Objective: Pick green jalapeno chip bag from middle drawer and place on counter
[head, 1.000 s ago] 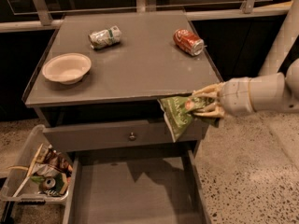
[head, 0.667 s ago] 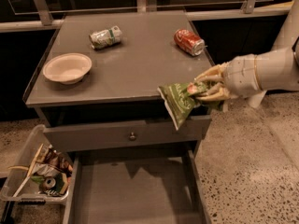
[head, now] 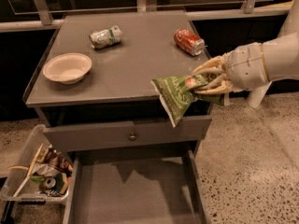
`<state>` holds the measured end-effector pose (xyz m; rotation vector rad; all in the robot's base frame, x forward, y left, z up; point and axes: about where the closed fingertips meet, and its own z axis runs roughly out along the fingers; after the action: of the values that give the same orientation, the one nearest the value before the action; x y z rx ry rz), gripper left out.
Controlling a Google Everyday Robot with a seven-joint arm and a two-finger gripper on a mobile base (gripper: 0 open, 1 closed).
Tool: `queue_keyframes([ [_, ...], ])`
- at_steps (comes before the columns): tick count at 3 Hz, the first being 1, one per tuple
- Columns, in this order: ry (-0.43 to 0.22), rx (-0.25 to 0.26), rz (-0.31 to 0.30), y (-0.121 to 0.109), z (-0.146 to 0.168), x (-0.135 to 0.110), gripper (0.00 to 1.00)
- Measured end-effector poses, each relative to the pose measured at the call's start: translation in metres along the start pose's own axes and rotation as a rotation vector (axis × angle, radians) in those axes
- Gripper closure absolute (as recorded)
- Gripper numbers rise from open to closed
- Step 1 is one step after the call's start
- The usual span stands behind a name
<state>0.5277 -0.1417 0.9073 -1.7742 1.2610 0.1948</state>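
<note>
Over the front edge of the flat grey tabletop (head: 135, 64), pale end effector (head: 205, 82) clamped on crinkled green foil chip bag (head: 177, 94); bag hanging above the open shallow grey drawer (head: 135, 190)

One raised view, tilted down onto the counter (head: 140, 64) from its front — near, claw (head: 205, 81) at right.

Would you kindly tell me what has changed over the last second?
The pincer, still gripping the green jalapeno chip bag, lifted it from beside the drawer front up to the counter edge. Bowl, silver-green can, red can and open middle drawer stayed put.
</note>
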Motion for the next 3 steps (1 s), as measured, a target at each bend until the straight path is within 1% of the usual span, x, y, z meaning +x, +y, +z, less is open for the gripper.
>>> queue_keyframes([
  [1,0.002,0.002,0.003,-0.001,0.001,0.001,1.0],
  [2,0.012,0.009,0.004,-0.023,0.018,0.009,1.0],
  [3,0.033,0.035,0.038,-0.06,0.046,0.026,1.0],
])
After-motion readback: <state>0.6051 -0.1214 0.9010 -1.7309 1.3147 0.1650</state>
